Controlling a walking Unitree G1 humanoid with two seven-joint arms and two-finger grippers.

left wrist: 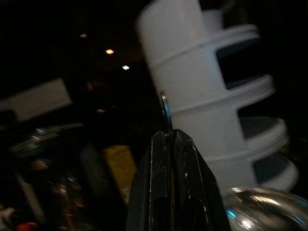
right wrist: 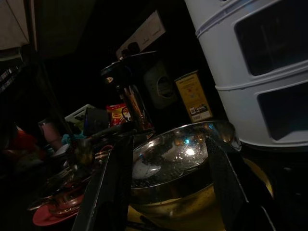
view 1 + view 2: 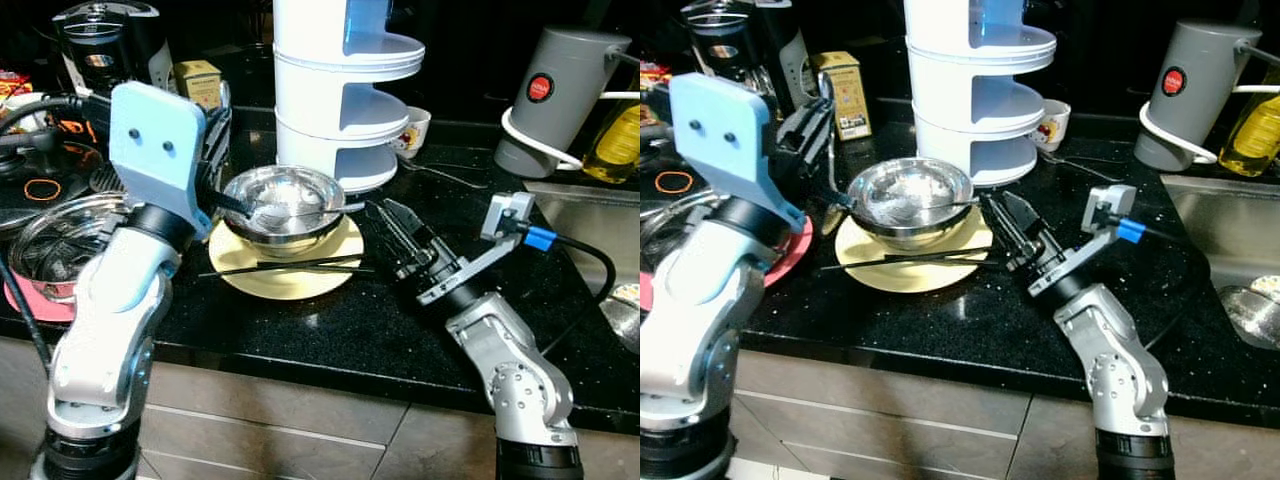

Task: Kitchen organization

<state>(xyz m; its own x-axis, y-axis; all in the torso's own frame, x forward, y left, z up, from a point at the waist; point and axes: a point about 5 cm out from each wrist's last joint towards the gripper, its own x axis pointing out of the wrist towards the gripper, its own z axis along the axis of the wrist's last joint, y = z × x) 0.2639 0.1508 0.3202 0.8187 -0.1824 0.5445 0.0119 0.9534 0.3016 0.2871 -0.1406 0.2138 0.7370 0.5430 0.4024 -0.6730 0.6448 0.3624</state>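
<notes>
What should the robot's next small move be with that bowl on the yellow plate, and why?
Probably keep the spoon clear of the steel bowl: the left gripper is shut on its handle, while the right gripper waits open beside the bowl on the yellow plate.

Head views are bright and sharp, with glare on the steel bowl (image 3: 284,203); behind it the background sinks into shadow. Both wrist views are dim, the left one blurred, perhaps from motion.

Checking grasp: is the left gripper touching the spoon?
Touching. The left wrist view shows the left gripper with its fingers shut on the spoon's thin metal handle, which sticks out between the tips.
</notes>
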